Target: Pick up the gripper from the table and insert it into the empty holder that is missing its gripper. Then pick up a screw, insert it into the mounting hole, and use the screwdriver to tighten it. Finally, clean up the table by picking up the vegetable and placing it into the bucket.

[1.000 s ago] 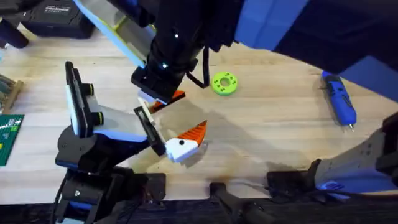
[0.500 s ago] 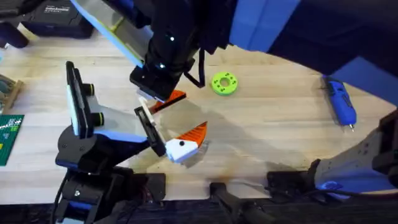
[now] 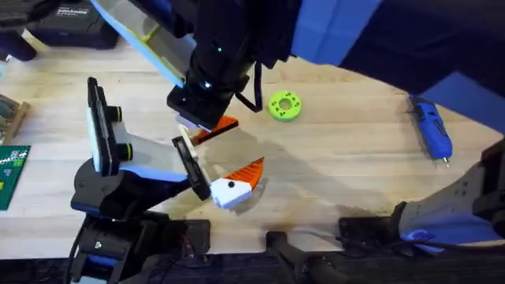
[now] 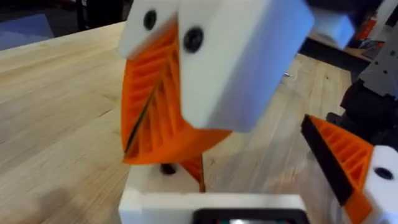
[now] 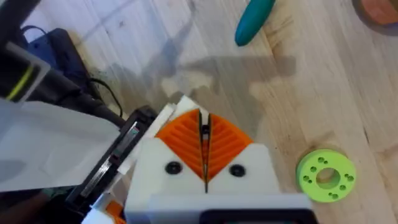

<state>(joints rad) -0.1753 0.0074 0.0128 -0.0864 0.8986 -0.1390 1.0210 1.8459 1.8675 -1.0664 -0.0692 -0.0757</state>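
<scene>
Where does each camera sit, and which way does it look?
Overhead: above the arm bases, looking down and forward at the light wooden table; both arms show.
Left wrist: on the left arm, low over the table, facing the white-and-orange right gripper.
Right wrist: on the right arm, looking down past its own shut fingers.
Shared: overhead and right wrist both show the lime-green round disc.

Blue screwdriver (image 3: 430, 128) lies flat on the table (image 3: 339, 170), well right of the lime-green disc (image 3: 285, 106)

We see our right gripper (image 5: 204, 146) with pads pressed together, above the table (image 5: 311, 93), green disc (image 5: 326, 175) nearby, vegetable (image 5: 254, 21) beyond.
</scene>
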